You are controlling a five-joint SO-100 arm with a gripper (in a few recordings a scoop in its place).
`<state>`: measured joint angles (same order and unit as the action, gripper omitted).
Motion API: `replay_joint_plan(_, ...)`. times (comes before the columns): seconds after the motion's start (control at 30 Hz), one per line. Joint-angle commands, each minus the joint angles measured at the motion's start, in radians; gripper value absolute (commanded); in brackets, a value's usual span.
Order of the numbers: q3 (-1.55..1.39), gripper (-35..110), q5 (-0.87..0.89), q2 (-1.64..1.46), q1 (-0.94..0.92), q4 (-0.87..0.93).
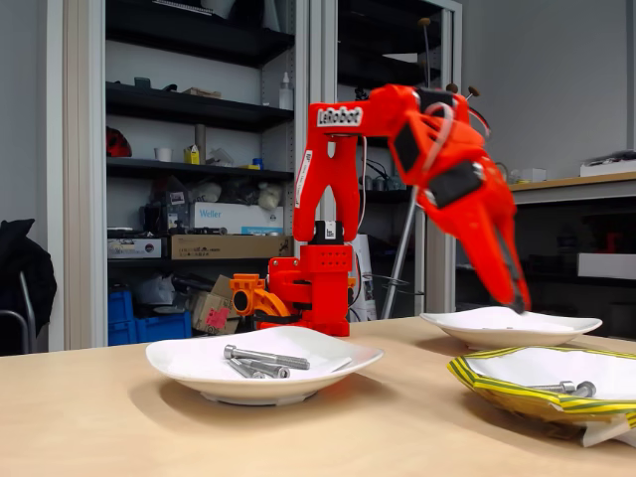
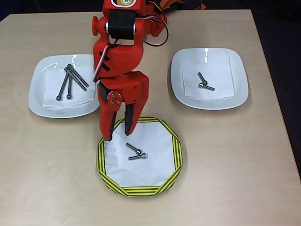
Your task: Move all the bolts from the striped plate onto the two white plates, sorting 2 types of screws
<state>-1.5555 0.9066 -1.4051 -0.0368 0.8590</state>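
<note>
overhead view: end effector [image 2: 119, 132] apart, empty, over striped plate [image 2: 175, 146]; risk of pinching both touching bolts [image 2: 136, 152] together, or mis-sorting.

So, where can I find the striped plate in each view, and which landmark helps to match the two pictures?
Fixed view: the striped plate lies at the lower right, nearest the camera, holding bolts.
Overhead view: the striped plate lies at the bottom centre, below the two white plates.
Shared landmark: the red arm's end effector hangs above the plate's far rim in both views.
</note>
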Motion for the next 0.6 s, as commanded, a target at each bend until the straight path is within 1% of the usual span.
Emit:
replay_joint_plan(0.0, 0.020, 17, -0.009, -0.003, 0.038, -0.023)
replay_joint_plan(0.13, 0.040, 16, -0.048, 0.046, 0.074, -0.023)
replay_joint_plan(0.27, 0.052, 15, -0.140, 0.094, 0.077, -0.025)
replay_joint_plan(0.57, 0.140, 12, -0.163, 0.229, 0.066, 0.005)
